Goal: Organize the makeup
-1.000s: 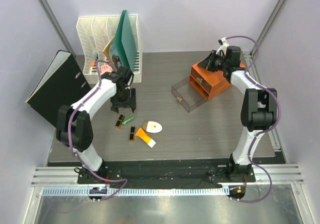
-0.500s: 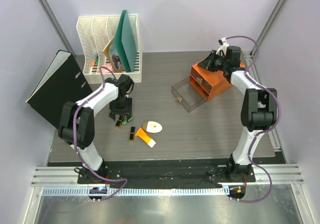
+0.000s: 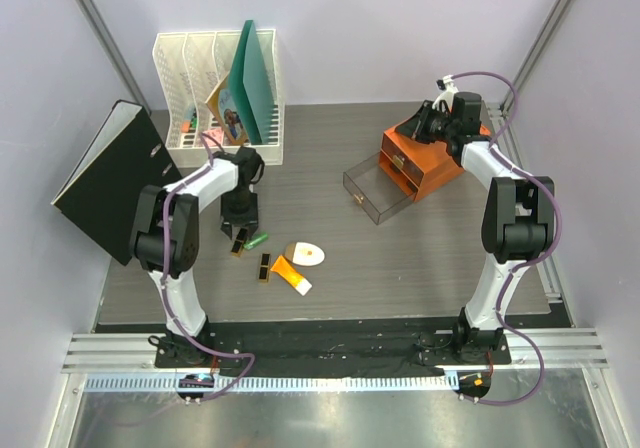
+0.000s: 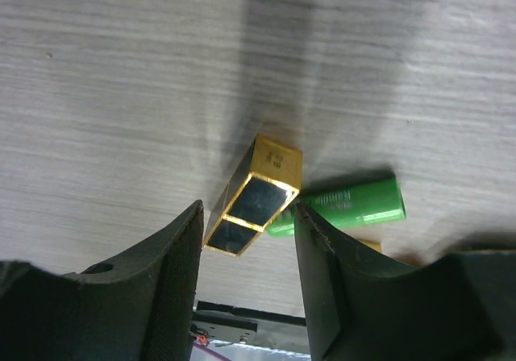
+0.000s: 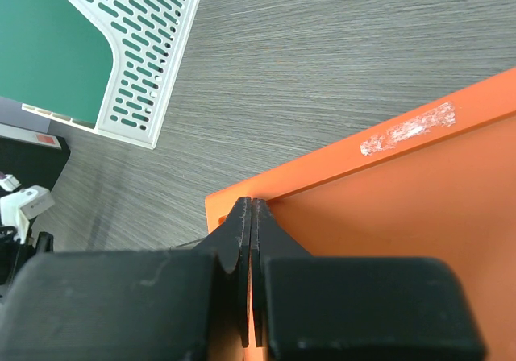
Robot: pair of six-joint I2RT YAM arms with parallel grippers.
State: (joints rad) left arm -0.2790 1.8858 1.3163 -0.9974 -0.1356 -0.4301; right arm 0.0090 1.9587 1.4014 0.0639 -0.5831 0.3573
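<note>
A black-gold lipstick lies on the table with a green tube touching its right side. My left gripper is low over the lipstick, open, one finger on each side, and a gap shows on the left. From above, the left gripper covers part of that lipstick beside the green tube. A second lipstick, an orange white-capped tube and a white oval compact lie just to the right. My right gripper is shut and empty above the orange drawer box.
The orange drawer box stands at the right with its clear drawer pulled open. A white file rack holding a green folder stands at the back left. A black binder leans at the left edge.
My left gripper has come down and nearer over the lipstick, and its jaws have narrowed around it. The right arm has not moved.
</note>
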